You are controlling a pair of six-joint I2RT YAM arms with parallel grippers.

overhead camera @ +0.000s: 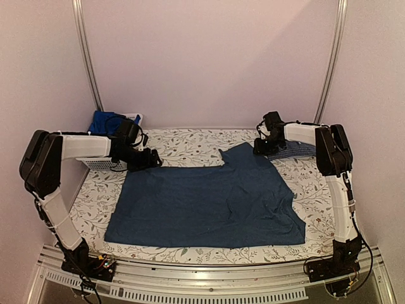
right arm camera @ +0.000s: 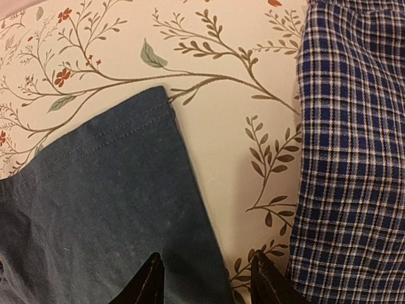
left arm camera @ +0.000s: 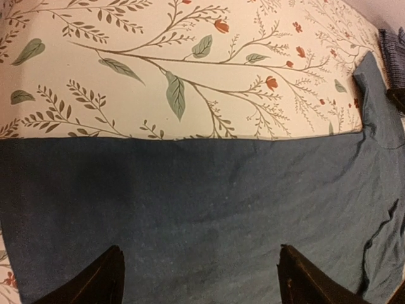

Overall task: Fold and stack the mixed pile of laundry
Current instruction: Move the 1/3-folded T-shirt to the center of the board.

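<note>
1. Floral-print table [overhead camera: 190, 142], pale lilac walls [overhead camera: 209, 57] behind.
2. We see the dark navy T-shirt [overhead camera: 202, 202] spread flat across the middle of the table. It has light creases and a rumpled right edge, and one hemmed corner [right arm camera: 114, 190] juts out at the far right.
3. Left gripper [left arm camera: 200, 250] hovers over the shirt's far-left corner. Its jaws stand wide apart, with only flat cloth beneath them.
4. Right gripper [right arm camera: 207, 255] is at the hemmed corner. Its jaws are set narrower and straddle the cloth's edge. A gap shows between them and the cloth lies flat there, unpinched.
5. Blue small-checked shirt [right arm camera: 354, 158] sits at the far right, just beside the right gripper. A strip of bare table separates it from the navy shirt.
6. Bright royal-blue garment [overhead camera: 101, 120] is at the far-left corner by the white mesh basket [overhead camera: 101, 163]. The left arm hides how it sits there.
7. Only the top view gives us the navy shirt's full outline, the basket and the royal-blue piece.
8. Only the right wrist view gives us the double stitch line on the hem and the check pattern up close. The left wrist view shows the shirt's straight far edge against the print.
</note>
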